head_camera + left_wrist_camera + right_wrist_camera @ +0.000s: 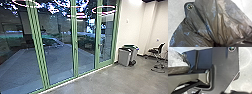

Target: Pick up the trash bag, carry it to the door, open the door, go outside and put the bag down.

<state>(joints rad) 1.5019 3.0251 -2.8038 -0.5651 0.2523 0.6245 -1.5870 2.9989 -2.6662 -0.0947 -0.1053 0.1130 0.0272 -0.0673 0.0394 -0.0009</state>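
Observation:
A dark, translucent trash bag spreads large across the left wrist view, its folds drawn together into a tight bunch. At that bunch my left gripper is shut on the bag. Part of the same bag shows in the right wrist view, beside the robot's base. In the head view, a glass door with a green frame and a handle stands shut at the right end of the glass wall.
Green posts divide the glass wall, with paved ground beyond it. Grey bins stand against the white wall just right of the glass. Farther right is a black chair on the grey floor.

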